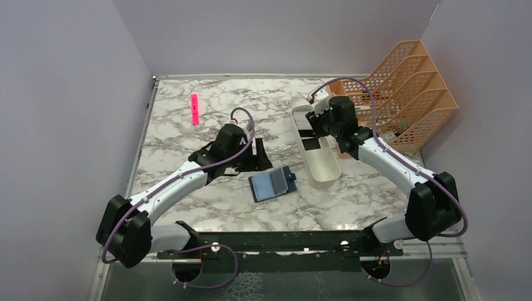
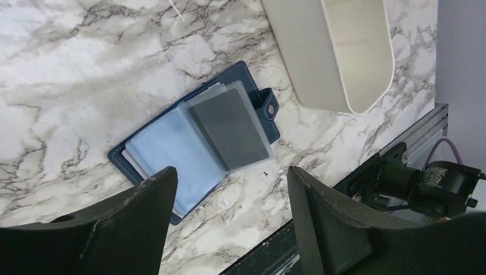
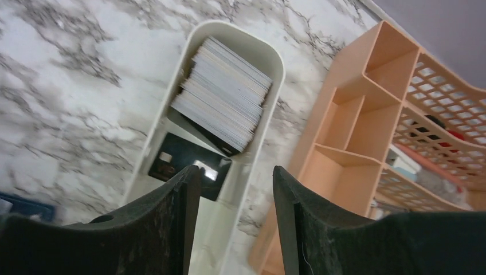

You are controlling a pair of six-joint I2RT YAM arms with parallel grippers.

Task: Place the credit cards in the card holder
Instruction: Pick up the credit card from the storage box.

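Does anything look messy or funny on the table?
Nothing is spilled or broken. The card holder lies open and crooked instead of folded shut. In the white tray, the stack of cards leans slanted, with a dark card lying flat beside it.

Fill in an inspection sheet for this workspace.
Surface: marble table.
Job's things: card holder open, a grey card in its sleeve; card stack and a dark card in the white tray.
Clutter: pink marker, orange rack.
Hands: left hand open near the holder; right hand open over the tray; both empty.
Cables: purple cable looped on each arm.
Surroundings: plain walls on three sides.
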